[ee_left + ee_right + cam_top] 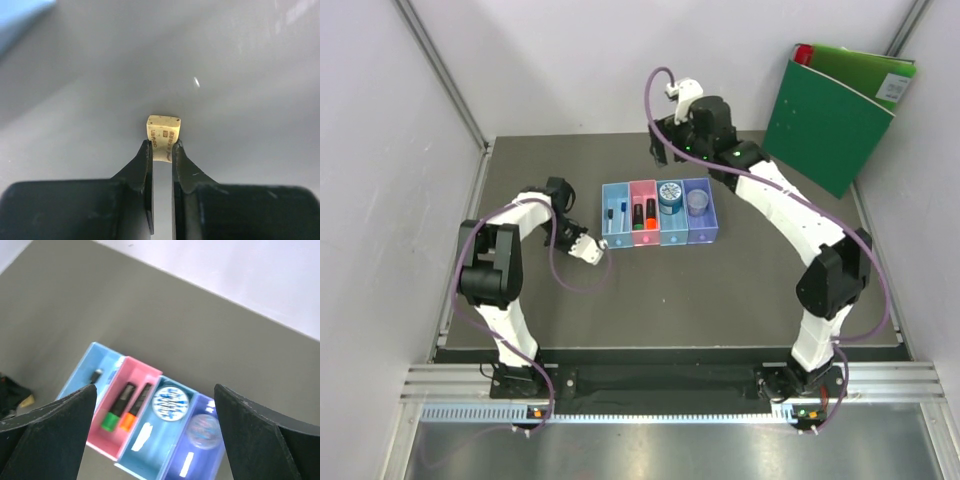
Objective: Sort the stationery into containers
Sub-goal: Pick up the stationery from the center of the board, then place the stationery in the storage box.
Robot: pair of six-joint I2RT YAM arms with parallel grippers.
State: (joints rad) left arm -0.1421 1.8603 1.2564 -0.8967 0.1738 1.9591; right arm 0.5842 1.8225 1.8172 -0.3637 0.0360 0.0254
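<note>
Pinching cream block point(163, 129) in left gripper point(161, 150), jaws closed on its near end.
Block sticks out past the fingertips; right gripper point(155, 390) spread wide over the bins point(155, 450).

top: overhead from table point(720, 300) 6 o'clock edge, far | left wrist: close on table point(225, 75) | right wrist: above bins point(141, 366), shared with top point(660, 240)

the bins point(674, 239) run light blue, pink, light blue, purple; black markers point(124, 397) wear green and orange caps; the cream eraser point(163, 131) bears brown print.
</note>
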